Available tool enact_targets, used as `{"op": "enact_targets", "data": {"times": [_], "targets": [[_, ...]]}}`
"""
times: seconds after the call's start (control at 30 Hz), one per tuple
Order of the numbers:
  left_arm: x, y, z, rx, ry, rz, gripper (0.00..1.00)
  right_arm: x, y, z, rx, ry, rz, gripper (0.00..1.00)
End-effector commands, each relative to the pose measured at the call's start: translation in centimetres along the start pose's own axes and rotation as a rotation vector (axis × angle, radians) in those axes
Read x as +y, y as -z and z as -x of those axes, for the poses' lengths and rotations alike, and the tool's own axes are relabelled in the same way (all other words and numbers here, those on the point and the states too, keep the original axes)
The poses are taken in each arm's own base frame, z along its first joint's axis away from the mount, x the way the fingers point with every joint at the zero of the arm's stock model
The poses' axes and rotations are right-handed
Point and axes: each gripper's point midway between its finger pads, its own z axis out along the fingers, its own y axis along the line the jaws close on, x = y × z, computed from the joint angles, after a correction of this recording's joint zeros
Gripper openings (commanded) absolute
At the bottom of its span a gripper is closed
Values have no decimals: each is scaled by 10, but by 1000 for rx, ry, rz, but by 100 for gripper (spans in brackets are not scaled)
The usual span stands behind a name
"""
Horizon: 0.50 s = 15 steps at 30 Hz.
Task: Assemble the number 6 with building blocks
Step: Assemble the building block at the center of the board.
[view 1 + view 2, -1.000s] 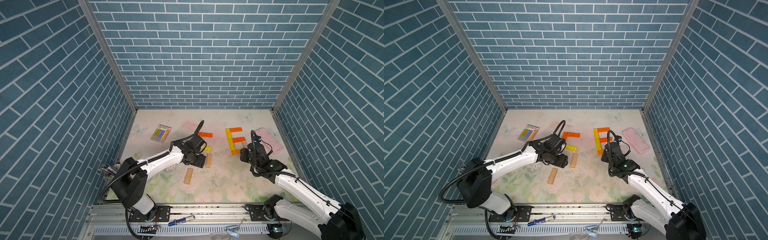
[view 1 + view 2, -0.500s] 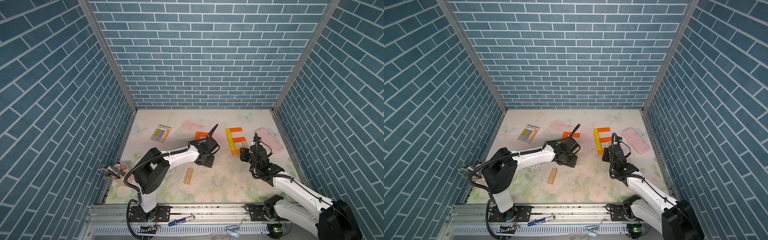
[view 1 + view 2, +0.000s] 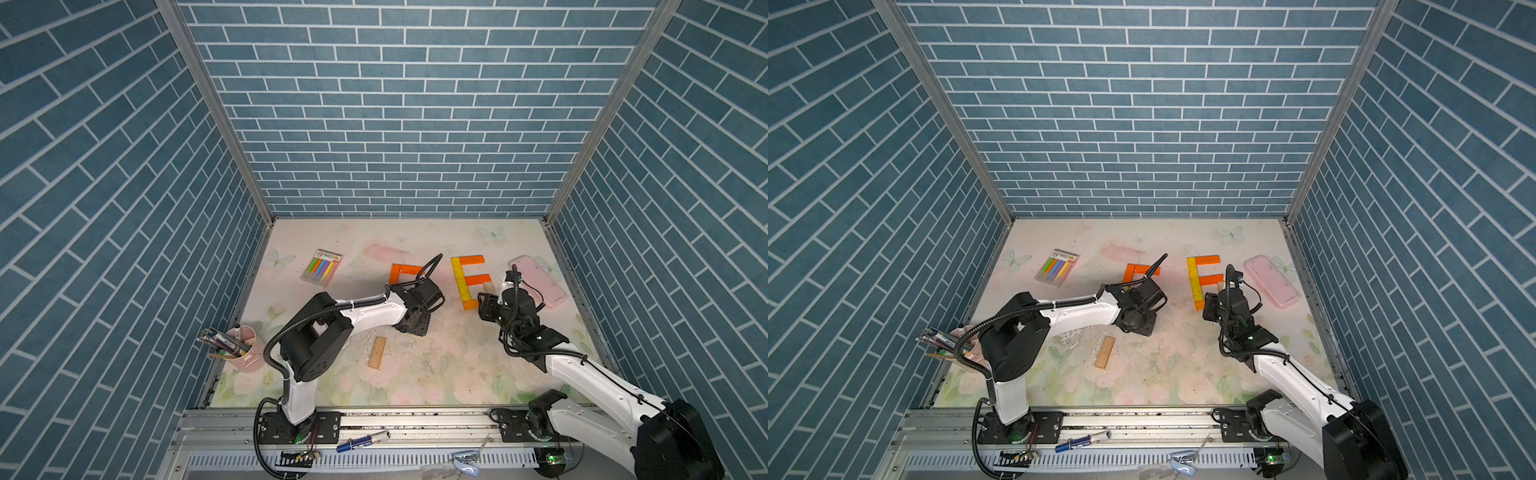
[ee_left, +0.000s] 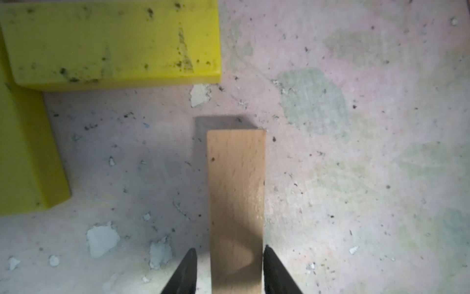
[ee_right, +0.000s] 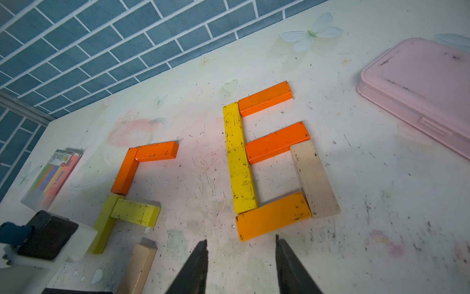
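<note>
Well, in both top views the left gripper [image 3: 413,324] sits beside the half-built 6 [image 3: 400,272]; its wrist view shows jaws flanking the tan plank [image 4: 236,191], pinch uncertain, so squeeze squarely before lifting; the right wrist view shows the right gripper [image 5: 241,254] spread, empty, by the finished 6 [image 5: 240,178].
</note>
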Motion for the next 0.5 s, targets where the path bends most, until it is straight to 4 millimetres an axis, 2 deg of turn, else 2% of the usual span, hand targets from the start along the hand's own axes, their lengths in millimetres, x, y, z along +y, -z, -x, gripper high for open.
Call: {"op": "enact_targets", "data": {"times": [0.0, 0.2, 0.47], "targets": [[2, 1, 6, -30, 22, 31, 38, 0, 2, 1, -10, 14, 12, 45], [4, 2, 5, -29, 22, 38, 33, 0, 1, 0, -3, 9, 13, 45], [10, 2, 3, -31, 26, 54, 32, -1, 0, -2, 4, 5, 15, 44]]}}
